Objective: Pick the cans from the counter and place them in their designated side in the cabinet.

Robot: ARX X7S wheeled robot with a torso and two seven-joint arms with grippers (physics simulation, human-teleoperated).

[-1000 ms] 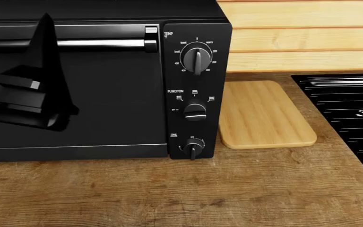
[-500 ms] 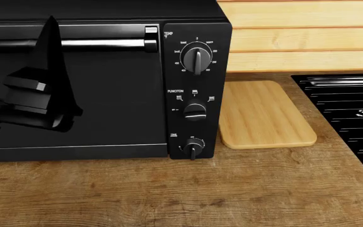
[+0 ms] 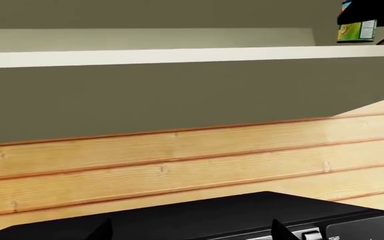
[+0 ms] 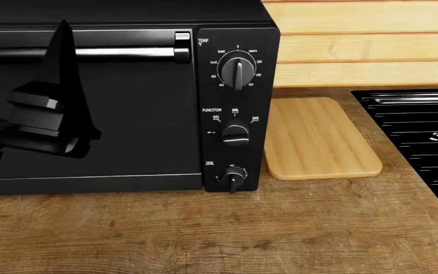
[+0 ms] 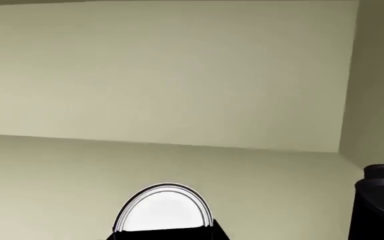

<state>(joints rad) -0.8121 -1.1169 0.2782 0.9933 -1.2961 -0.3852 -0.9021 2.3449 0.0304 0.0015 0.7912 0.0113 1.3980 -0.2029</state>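
My right gripper [image 5: 164,233] is up inside the cabinet [image 5: 178,75], with a can's silver top [image 5: 162,210] showing right at its jaws; it looks shut on this can. The left wrist view shows a can with a green-yellow-white label [image 3: 356,30] far off on the cabinet shelf [image 3: 178,54], under a dark shape. A black cylinder [image 5: 381,205] stands beside the held can. My left gripper [image 4: 61,34] points upward in front of the black oven [image 4: 143,114], open and empty; its fingertips [image 3: 280,231] stand wide apart. The counter [image 4: 227,234] holds no cans in view.
The black toaster oven stands on the counter with its control knobs [image 4: 236,71] to the right of its door. A pale wooden cutting board [image 4: 318,137] lies beside it. A black stovetop [image 4: 424,137] is at the right. Wood panelling [image 3: 178,165] covers the wall under the cabinet.
My left gripper has drifted slightly to the right in front of the oven door. Nothing else in the head view has moved.
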